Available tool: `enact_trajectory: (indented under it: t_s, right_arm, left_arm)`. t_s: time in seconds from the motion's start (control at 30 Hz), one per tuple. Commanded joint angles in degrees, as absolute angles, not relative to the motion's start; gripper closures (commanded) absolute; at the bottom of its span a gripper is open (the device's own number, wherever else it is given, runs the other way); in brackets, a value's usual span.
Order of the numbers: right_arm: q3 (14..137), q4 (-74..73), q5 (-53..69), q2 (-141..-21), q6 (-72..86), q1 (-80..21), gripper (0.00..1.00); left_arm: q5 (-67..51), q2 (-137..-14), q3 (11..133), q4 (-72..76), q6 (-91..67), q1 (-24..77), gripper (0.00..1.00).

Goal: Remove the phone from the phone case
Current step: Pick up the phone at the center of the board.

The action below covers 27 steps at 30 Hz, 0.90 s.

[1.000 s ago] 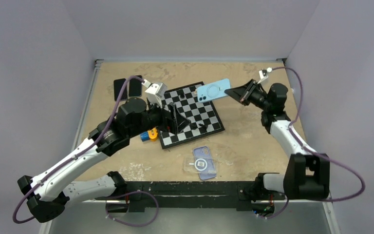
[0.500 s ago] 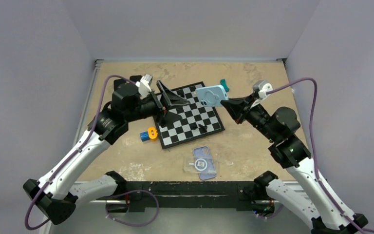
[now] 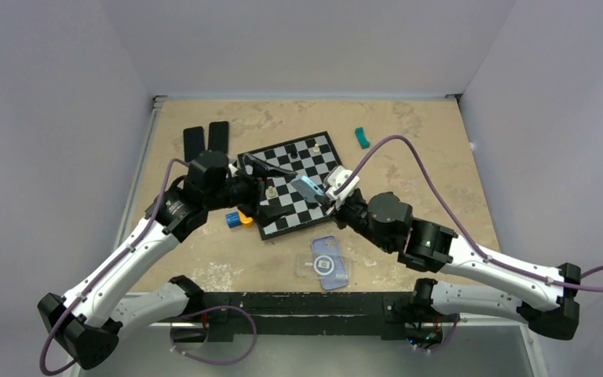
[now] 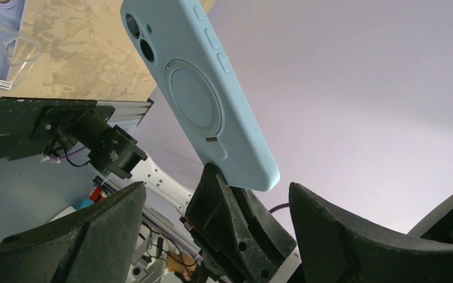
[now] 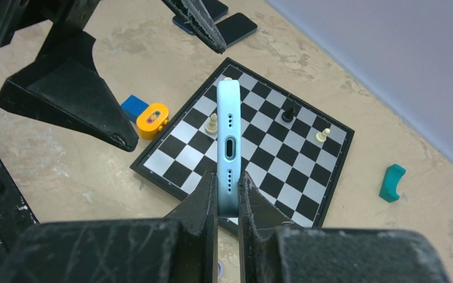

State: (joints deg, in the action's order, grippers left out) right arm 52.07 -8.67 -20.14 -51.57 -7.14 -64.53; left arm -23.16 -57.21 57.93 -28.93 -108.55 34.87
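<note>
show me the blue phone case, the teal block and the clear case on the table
blue phone case (image 5: pixel 228 147): right wrist view, bottom edge at the port
teal block (image 5: pixel 392 184): right wrist view, its middle
clear case (image 3: pixel 323 265): top external view, centre ring

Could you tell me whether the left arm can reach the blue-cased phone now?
Probably yes: the left gripper hangs open beside the phone, held edge-up in the right gripper, nothing between them.

You can read no words, numbers or brands anywhere. The light-blue phone case (image 4: pixel 203 94) shows only a plain ring. The round sticker (image 3: pixel 323 265) on the clear case (image 3: pixel 338 276) bears a mark too small to make out.
</note>
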Motion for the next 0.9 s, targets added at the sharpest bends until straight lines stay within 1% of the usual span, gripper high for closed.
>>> enact_trajectory:
  t_s: [0.0,0.13,0.3,0.43,0.47,0.53,0.6,0.67,0.7,0.77,0.83,0.87]
  right_arm:
    - [55.78,-1.80,-27.55,-51.46,-11.47,-68.39,1.00]
    - [58.11,-2.44,-30.49,-54.91,-13.83,-73.38,1.00]
    - [61.15,-2.93,-34.57,-59.30,-17.29,-78.42,1.00]
    - [62.90,-2.50,-35.73,-61.53,-19.04,-80.83,1.00]
    - [63.39,-2.29,-36.35,-62.27,-19.65,-81.61,1.00]
    - [64.28,-2.06,-38.04,-64.09,-21.24,-83.14,1.00]
    - [64.97,-2.02,-39.73,-65.95,-22.49,-84.37,1.00]
    - [65.16,-2.08,-40.79,-67.51,-23.15,-85.27,1.00]
    - [65.21,-2.15,-41.10,-67.84,-23.25,-85.65,1.00]
    - [65.34,-2.53,-41.60,-68.55,-23.21,-86.18,1.00]
    - [65.76,-3.73,-41.66,-69.24,-22.09,-86.31,1.00]
    - [65.79,-4.30,-41.96,-69.44,-21.23,-86.32,1.00]
  left_arm:
    - [-18.33,-53.46,56.51,-33.94,-112.55,34.55,0.06]
    - [-19.64,-54.95,56.92,-36.80,-111.62,34.62,0.06]
    - [-20.57,-58.07,61.09,-41.79,-108.05,34.63,0.04]
    - [-21.20,-58.03,60.80,-41.64,-106.70,34.83,0.08]
    - [-21.44,-57.89,60.58,-41.67,-106.54,34.92,0.11]
    - [-21.86,-57.40,59.51,-40.75,-106.09,35.03,0.19]
    - [-21.37,-56.34,58.17,-38.41,-105.31,34.98,0.30]
    - [-20.41,-55.26,56.55,-35.35,-103.39,34.99,0.54]
    - [-20.16,-54.96,56.06,-34.15,-102.46,34.99,0.62]
    - [-21.05,-55.07,55.19,-31.17,-100.44,35.00,0.77]
    - [-21.96,-55.77,54.85,-27.71,-97.20,34.97,0.97]
    - [-22.36,-56.26,55.00,-26.13,-95.63,34.98,1.00]
